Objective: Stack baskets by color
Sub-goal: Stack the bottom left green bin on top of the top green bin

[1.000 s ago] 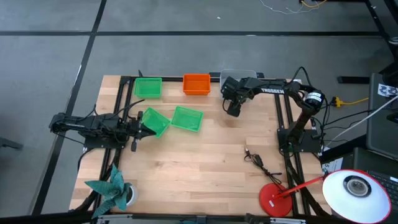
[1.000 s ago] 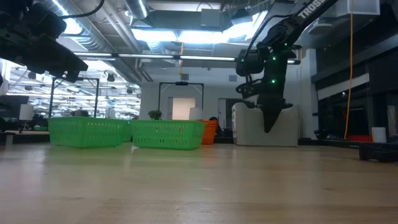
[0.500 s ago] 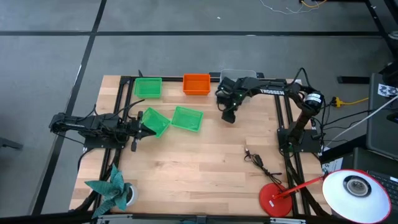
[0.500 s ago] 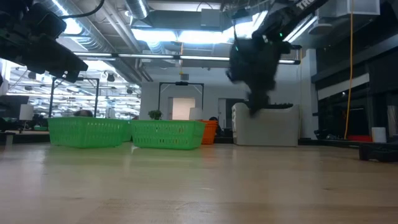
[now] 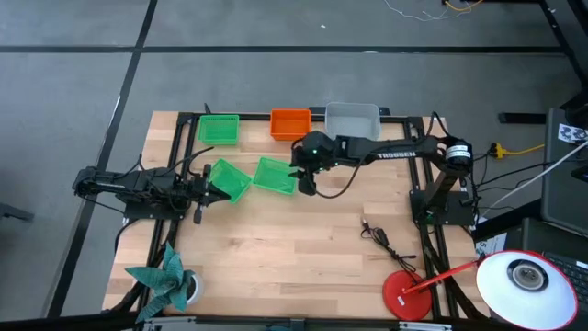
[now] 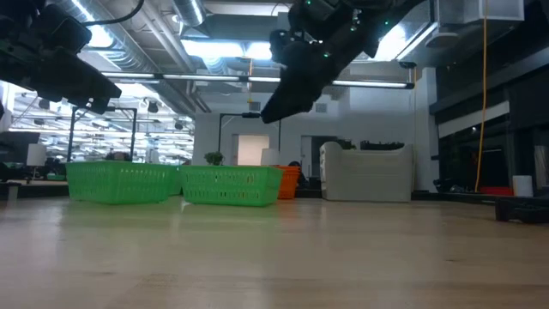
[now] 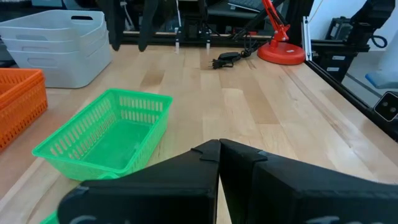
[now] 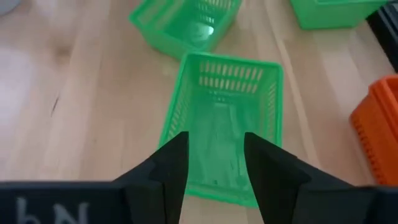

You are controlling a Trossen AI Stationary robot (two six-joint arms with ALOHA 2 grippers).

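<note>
Three green baskets stand on the table: one at the far edge (image 5: pixel 219 129), one left of centre (image 5: pixel 230 179) and one (image 5: pixel 277 175) beside it. An orange basket (image 5: pixel 290 124) and pale grey baskets (image 5: pixel 353 119), nested as the left wrist view shows (image 7: pixel 56 46), stand along the far edge. My right gripper (image 8: pixel 214 155) hangs open above the right-hand green basket (image 8: pixel 221 124), slanting down toward the table's left, and touches nothing. It shows high in the low view (image 6: pixel 270 112). My left gripper (image 7: pixel 219 152) rests shut at the table's left, beside the green basket left of centre.
A teal-leaved plant in a white pot sits at the near left corner. A red lamp base (image 5: pixel 409 296) stands at the near right, with a black cable (image 5: pixel 381 239) beside it. Black frame rails (image 5: pixel 418 175) run along the table's sides. Bare wood lies in the middle and near part.
My right gripper has swung from in front of the grey baskets toward the table's left, rising a little. It has tipped from pointing down to a slant and now hangs over the right-hand green basket. The baskets have stayed in place.
</note>
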